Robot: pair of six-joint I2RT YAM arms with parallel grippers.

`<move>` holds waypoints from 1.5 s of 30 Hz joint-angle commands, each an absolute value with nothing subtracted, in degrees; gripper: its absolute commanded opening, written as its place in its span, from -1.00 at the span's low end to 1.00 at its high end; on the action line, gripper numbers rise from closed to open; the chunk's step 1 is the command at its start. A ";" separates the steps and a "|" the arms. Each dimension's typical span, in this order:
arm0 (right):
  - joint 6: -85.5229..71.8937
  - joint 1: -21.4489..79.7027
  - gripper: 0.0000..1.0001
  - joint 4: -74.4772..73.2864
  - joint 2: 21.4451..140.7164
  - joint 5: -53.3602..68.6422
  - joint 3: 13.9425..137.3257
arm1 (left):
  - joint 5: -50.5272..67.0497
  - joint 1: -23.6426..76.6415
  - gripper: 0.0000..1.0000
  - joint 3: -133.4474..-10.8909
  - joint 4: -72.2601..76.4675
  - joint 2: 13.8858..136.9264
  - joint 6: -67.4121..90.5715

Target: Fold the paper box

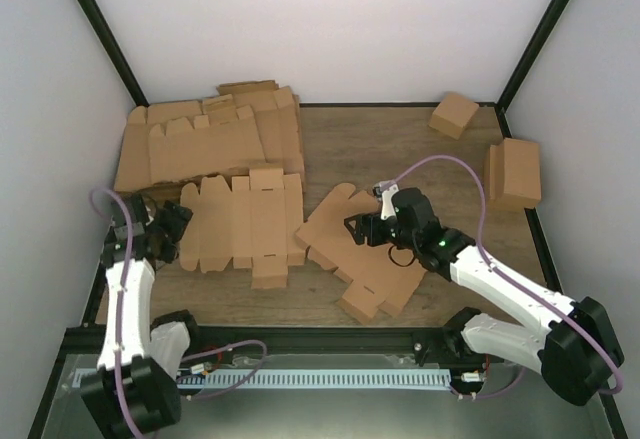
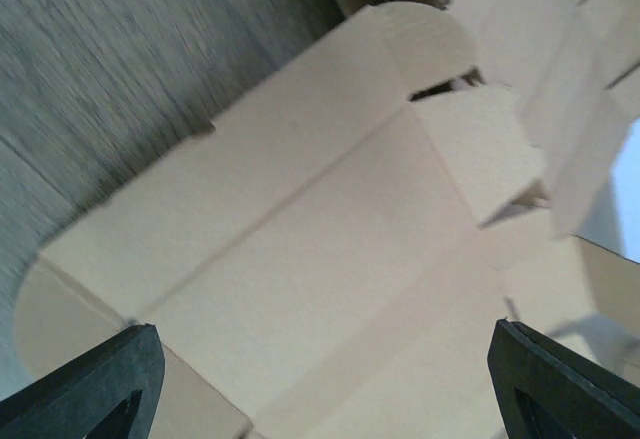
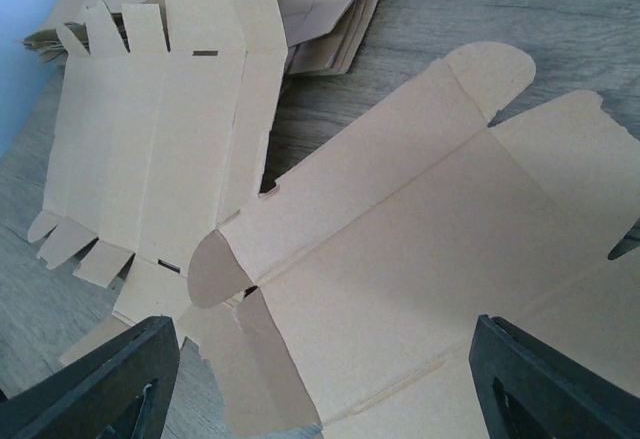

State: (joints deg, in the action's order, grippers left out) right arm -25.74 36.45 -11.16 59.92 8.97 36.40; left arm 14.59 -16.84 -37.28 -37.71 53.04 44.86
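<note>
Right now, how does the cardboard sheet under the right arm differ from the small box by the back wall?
The cardboard sheet lies spread open, mostly flat; the small box is folded into a block. The sheet sits beneath the right arm's fingers; the box stands apart from both arms. Both are plain brown cardboard.

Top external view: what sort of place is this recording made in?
Probably a purpose-built robot test cell, not a home: plain white panels on black frame posts enclose a wood-grain table, with a pile of flat cardboard blanks stacked at the back left.
</note>
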 commanded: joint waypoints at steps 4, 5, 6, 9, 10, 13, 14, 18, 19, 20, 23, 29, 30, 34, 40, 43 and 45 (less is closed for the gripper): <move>-26.70 36.23 0.66 -8.36 60.37 10.00 35.63 | 22.18 -15.53 0.83 -31.37 -49.18 37.60 63.79; -26.88 36.21 0.66 -8.13 60.77 10.15 35.60 | 23.89 -14.81 0.83 -29.84 -48.24 36.78 65.60; -27.08 36.21 0.66 -7.76 61.12 10.38 35.70 | 24.80 -14.16 0.83 -28.54 -47.06 36.13 66.87; -27.25 36.24 0.66 -7.36 62.08 10.94 35.88 | 23.89 -12.47 0.83 -27.01 -46.19 34.90 69.17; -27.25 36.21 0.66 -7.47 62.37 10.94 36.10 | 23.64 -12.07 0.83 -26.72 -46.01 34.74 69.88; -27.16 36.21 0.65 -7.71 62.78 10.55 36.45 | 23.55 -10.87 0.83 -25.31 -45.34 34.58 71.58; -27.16 36.21 0.66 -7.73 62.77 10.31 36.37 | 23.41 -10.41 0.83 -24.82 -45.41 34.70 72.47; -27.63 36.25 0.66 -7.12 63.07 9.49 36.08 | 22.53 -7.39 0.82 -22.09 -45.40 35.40 76.70; -27.77 36.24 0.66 -6.86 63.32 9.56 36.12 | 22.31 -6.71 0.82 -21.43 -44.95 35.76 77.41; -27.83 36.21 0.66 -6.69 63.62 9.72 36.24 | 22.29 -5.97 0.81 -20.49 -43.98 36.10 78.18; -27.94 36.21 0.65 -6.77 64.55 9.76 37.00 | 22.60 -4.25 0.79 -18.24 -40.42 36.94 80.28; -27.25 36.21 0.65 -7.07 64.60 9.07 37.50 | 22.41 -3.69 0.64 -13.00 -30.21 38.90 82.86; -27.11 36.23 0.65 -7.23 64.60 8.93 37.55 | 22.37 -3.69 0.60 -11.90 -27.39 39.10 83.43; -26.40 36.22 0.66 -7.87 64.61 8.36 38.10 | 20.14 -3.67 0.38 -9.01 -20.42 40.21 83.76; -25.71 36.26 0.66 -8.50 64.78 7.76 39.08 | 14.43 -3.69 -0.37 -9.42 -18.67 39.84 82.09; -25.74 36.22 0.66 -8.65 64.82 7.77 39.59 | 12.72 -3.69 -0.89 -10.91 -18.68 38.07 81.22; -25.72 36.22 0.66 -8.89 64.74 7.75 39.72 | 11.67 -3.69 -0.92 -12.80 -19.14 36.70 80.14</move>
